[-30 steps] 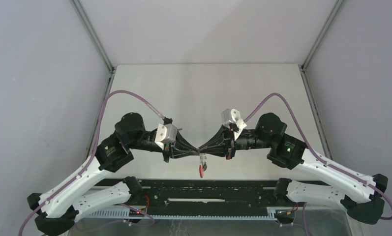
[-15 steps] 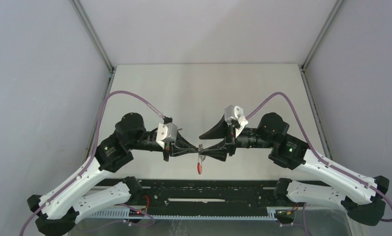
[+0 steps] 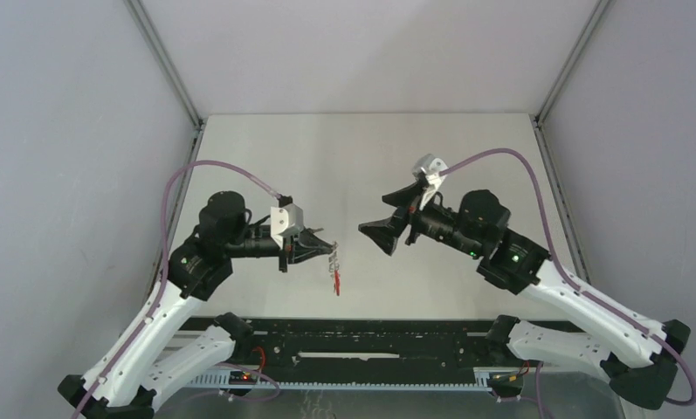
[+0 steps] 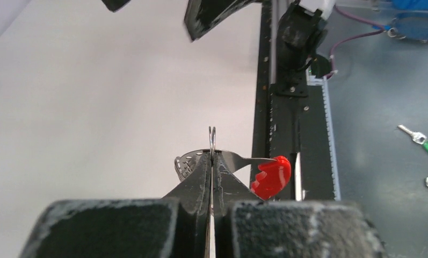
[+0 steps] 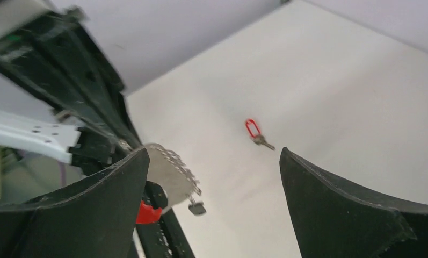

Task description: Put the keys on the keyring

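Currently, the left jaws are clamped on the keyring (image 3: 334,269), holding it above the desk (image 3: 370,157). The black-headed key (image 5: 196,207) hangs beneath, apparently already threaded. Well apart to the right, the right jaws stand wide and empty. The red-tagged key (image 5: 257,133) lies loose on the desk. Step in hand: fetching it. The next move likely requires the right jaws to descend and pinch it.

left arm (image 3: 152,323): raised off the table, elbow bent, wrist level | left gripper (image 3: 329,250): jaws pinched tight on the keyring (image 3: 334,265), which hangs under its tips | right arm (image 3: 580,305): raised, wrist aimed at the keyring | right gripper (image 3: 377,236): just right of the keyring, apart from it, jaws spread wide, holding nothing
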